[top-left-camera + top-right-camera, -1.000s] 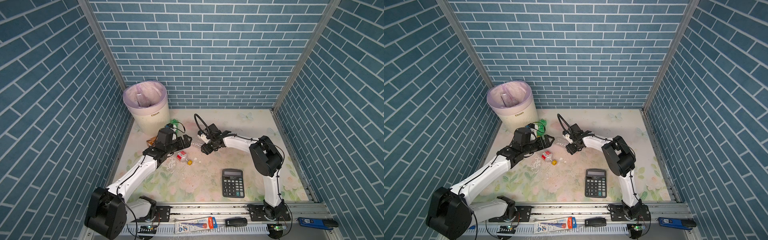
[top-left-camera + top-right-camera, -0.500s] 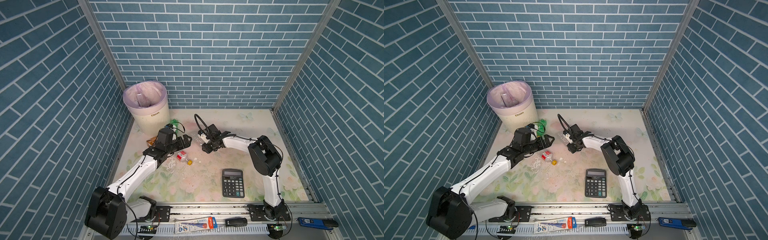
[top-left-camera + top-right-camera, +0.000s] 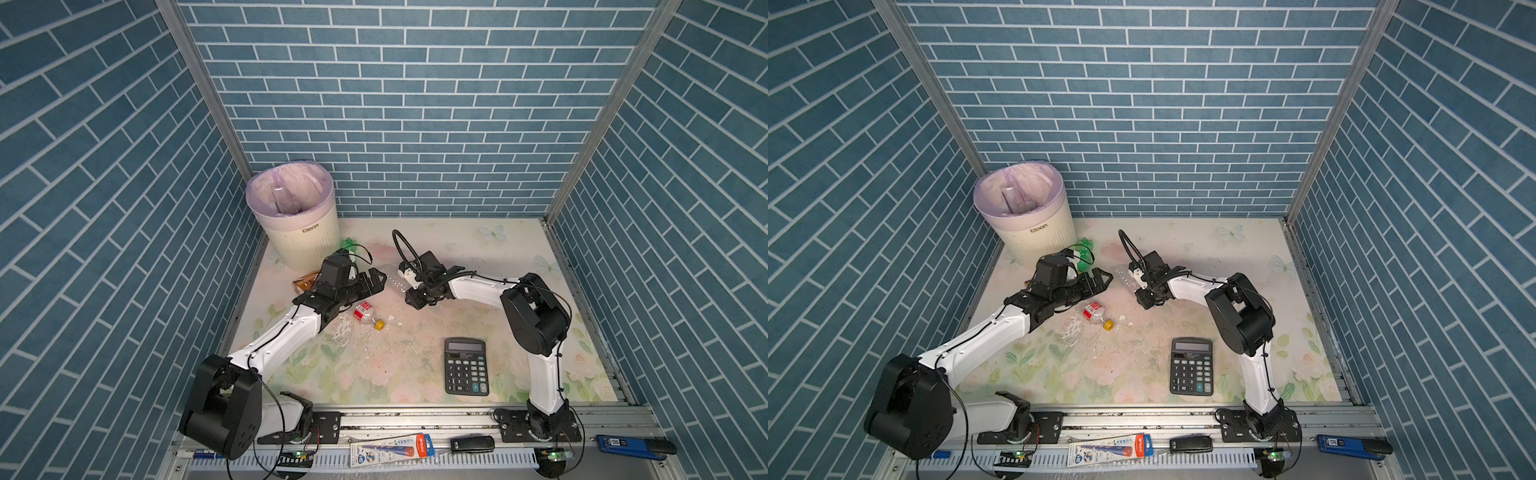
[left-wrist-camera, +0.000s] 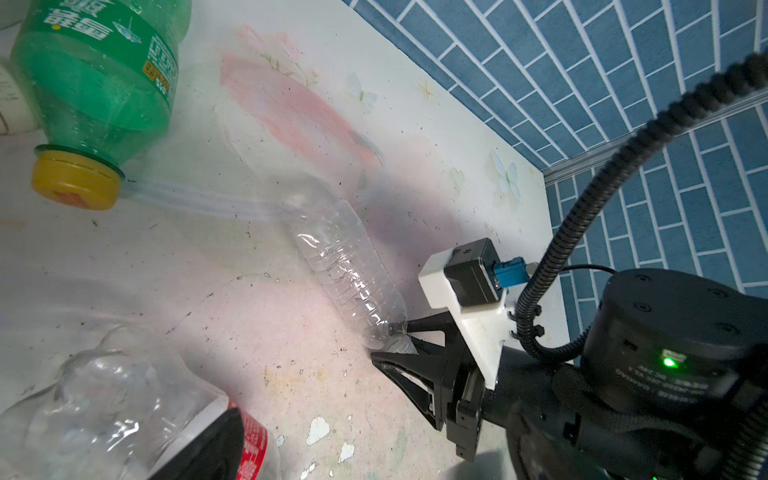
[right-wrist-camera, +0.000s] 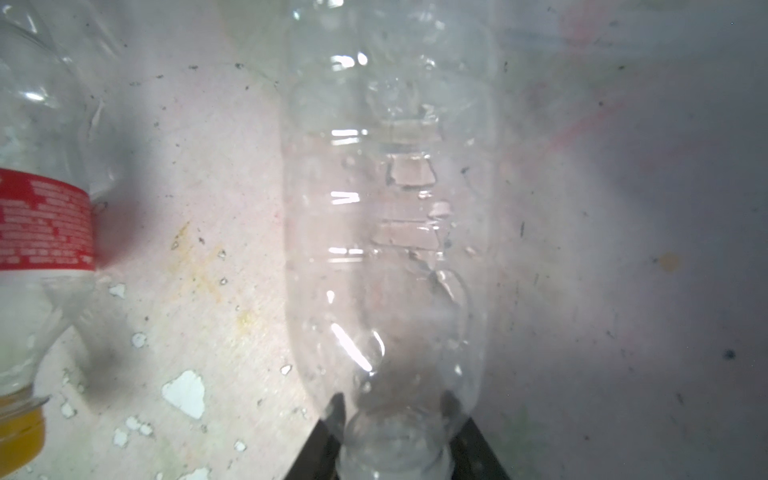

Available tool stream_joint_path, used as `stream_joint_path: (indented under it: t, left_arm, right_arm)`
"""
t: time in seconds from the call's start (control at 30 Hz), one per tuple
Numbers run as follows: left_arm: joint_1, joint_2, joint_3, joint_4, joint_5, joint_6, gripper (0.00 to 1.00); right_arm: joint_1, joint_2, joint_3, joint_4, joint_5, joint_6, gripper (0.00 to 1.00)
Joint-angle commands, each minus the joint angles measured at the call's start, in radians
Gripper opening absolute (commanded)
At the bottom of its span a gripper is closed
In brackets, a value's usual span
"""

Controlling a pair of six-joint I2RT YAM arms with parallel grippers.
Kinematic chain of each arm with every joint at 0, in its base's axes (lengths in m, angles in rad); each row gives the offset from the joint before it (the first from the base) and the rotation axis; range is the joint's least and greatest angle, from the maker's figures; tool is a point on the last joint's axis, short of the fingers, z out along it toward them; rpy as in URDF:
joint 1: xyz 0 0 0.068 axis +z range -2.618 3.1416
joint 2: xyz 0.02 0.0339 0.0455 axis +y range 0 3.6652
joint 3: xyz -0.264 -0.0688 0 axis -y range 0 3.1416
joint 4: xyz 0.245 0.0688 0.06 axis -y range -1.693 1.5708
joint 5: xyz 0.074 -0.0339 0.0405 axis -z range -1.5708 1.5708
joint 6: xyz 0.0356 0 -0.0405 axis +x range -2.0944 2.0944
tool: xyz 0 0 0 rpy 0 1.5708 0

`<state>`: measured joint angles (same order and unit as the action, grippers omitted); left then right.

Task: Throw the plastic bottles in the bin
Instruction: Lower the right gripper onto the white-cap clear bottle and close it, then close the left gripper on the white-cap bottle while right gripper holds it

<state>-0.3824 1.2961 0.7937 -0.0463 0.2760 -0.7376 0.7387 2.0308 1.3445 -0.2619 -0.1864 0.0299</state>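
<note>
Altogether four table bottles [image 3: 363,311] [image 4: 99,83] [image 3: 305,282]; right end effector [image 4: 402,337] pinching one [image 4: 349,266], left end effector [image 3: 377,281] spread.

light: bright, even, overhead | top views: sharp throughout | right wrist: soft focus, clear bottle [image 5: 386,208] ahead of right pincer [image 5: 392,411] hazy, white glare streaks on it | shadows: soft, diffuse around pincer
</note>
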Motion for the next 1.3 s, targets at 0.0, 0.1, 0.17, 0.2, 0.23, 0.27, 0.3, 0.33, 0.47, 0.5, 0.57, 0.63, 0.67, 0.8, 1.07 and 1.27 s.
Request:
stream_joint_path:
  t: [0.0,0.1,0.17,0.2,0.23,0.27,0.3,0.33,0.47,0.5,0.57,0.63,0.67,0.8,1.07,1.27]
  left_arm:
    - [0.007,0.002,0.003,0.019,0.011,-0.011,0.99]
    - [0.007,0.004,0.005,0.027,0.017,-0.027,0.99]
    - [0.007,0.010,0.008,0.040,0.026,-0.041,0.99]
    - [0.007,0.016,0.009,0.051,0.032,-0.053,0.99]
    - [0.007,0.025,0.008,0.070,0.036,-0.069,0.99]
    - [0.007,0.032,0.010,0.089,0.041,-0.083,0.99]
    - [0.008,0.046,0.015,0.110,0.048,-0.097,0.99]
    - [0.008,0.062,0.025,0.131,0.060,-0.112,0.99]
    - [0.007,0.114,0.048,0.217,0.075,-0.179,0.99]
    - [0.007,0.129,0.052,0.241,0.074,-0.196,0.99]
    - [0.007,0.148,0.065,0.280,0.075,-0.210,0.99]
    - [0.006,0.161,0.084,0.307,0.077,-0.212,0.99]
    - [0.006,0.164,0.093,0.307,0.070,-0.213,0.99]
    - [-0.005,0.182,0.125,0.324,0.053,-0.221,0.99]
    - [-0.048,0.221,0.141,0.362,0.024,-0.230,0.96]
    - [-0.062,0.225,0.140,0.363,0.008,-0.226,0.86]
  right_arm:
    - [0.004,-0.062,-0.041,0.019,-0.017,0.023,0.36]
    - [0.002,-0.091,-0.059,0.025,-0.024,0.036,0.36]
    - [0.002,-0.117,-0.072,0.032,-0.034,0.046,0.36]
    - [0.002,-0.133,-0.081,0.038,-0.040,0.050,0.35]
    - [0.002,-0.150,-0.090,0.047,-0.048,0.056,0.35]
    - [0.002,-0.167,-0.103,0.056,-0.054,0.061,0.35]
    - [0.003,-0.186,-0.115,0.066,-0.064,0.068,0.35]
    - [0.002,-0.206,-0.124,0.072,-0.070,0.073,0.35]
    - [0.002,-0.274,-0.157,0.095,-0.092,0.097,0.35]
    - [0.002,-0.294,-0.170,0.107,-0.098,0.106,0.35]
    - [0.002,-0.329,-0.188,0.125,-0.113,0.122,0.35]
    - [0.002,-0.361,-0.207,0.136,-0.127,0.134,0.35]
    - [0.003,-0.372,-0.212,0.136,-0.131,0.137,0.34]
    - [0.004,-0.401,-0.229,0.147,-0.150,0.152,0.34]
    - [0.004,-0.424,-0.237,0.207,-0.204,0.207,0.33]
    - [0.004,-0.429,-0.219,0.216,-0.242,0.234,0.32]
